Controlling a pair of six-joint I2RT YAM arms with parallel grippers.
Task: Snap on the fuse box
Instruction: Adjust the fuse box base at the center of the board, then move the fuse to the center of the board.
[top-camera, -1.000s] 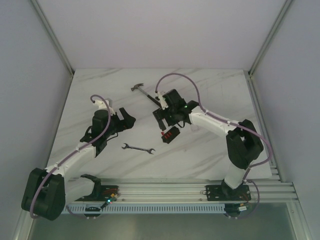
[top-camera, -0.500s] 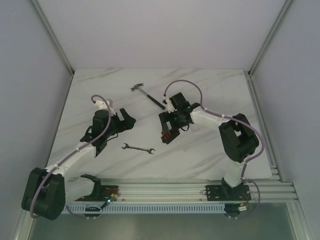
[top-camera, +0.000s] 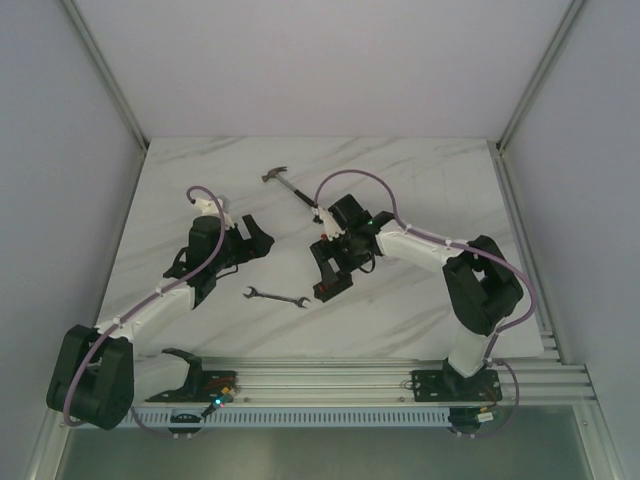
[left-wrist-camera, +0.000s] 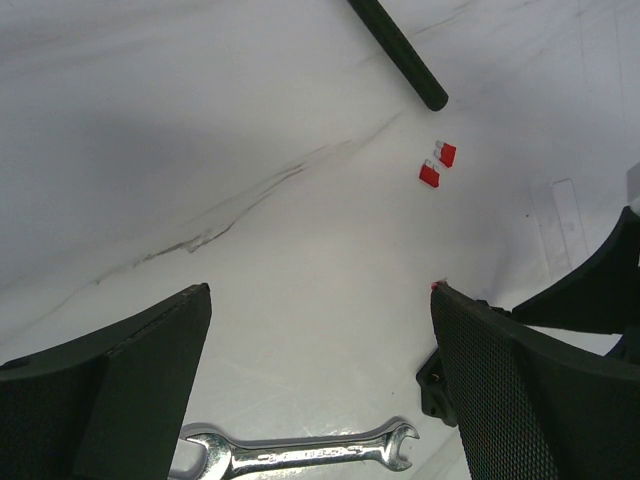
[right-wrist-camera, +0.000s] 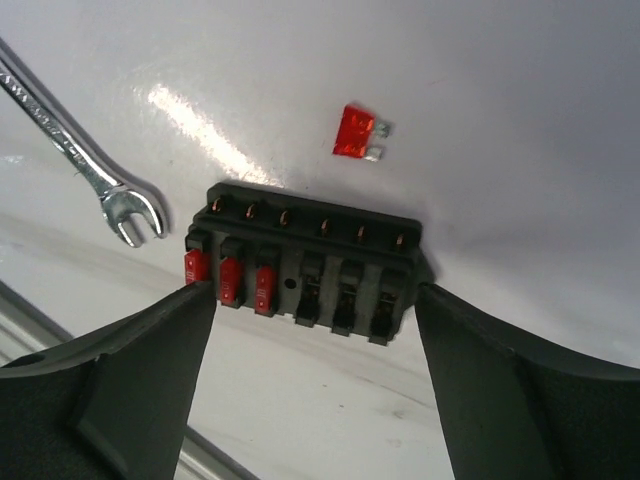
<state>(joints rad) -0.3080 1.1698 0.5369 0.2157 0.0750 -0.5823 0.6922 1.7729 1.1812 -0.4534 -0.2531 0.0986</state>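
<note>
The fuse box (right-wrist-camera: 305, 265) is a black block on the table with three red fuses in its left slots and three slots empty. My right gripper (right-wrist-camera: 312, 292) is open, with one finger on each side of the box's ends; I cannot tell if they touch it. In the top view the right gripper (top-camera: 332, 262) is low over the fuse box (top-camera: 327, 287) at mid-table. My left gripper (top-camera: 256, 240) is open and empty, left of the box; the left wrist view shows its gripper (left-wrist-camera: 320, 300) above bare table.
A steel wrench (top-camera: 277, 296) lies near-left of the box, also seen by the left wrist (left-wrist-camera: 300, 455). A hammer (top-camera: 295, 190) lies behind. One loose red fuse (right-wrist-camera: 357, 132) lies beyond the box, and two red fuses (left-wrist-camera: 438, 165) lie by the hammer handle (left-wrist-camera: 400, 50).
</note>
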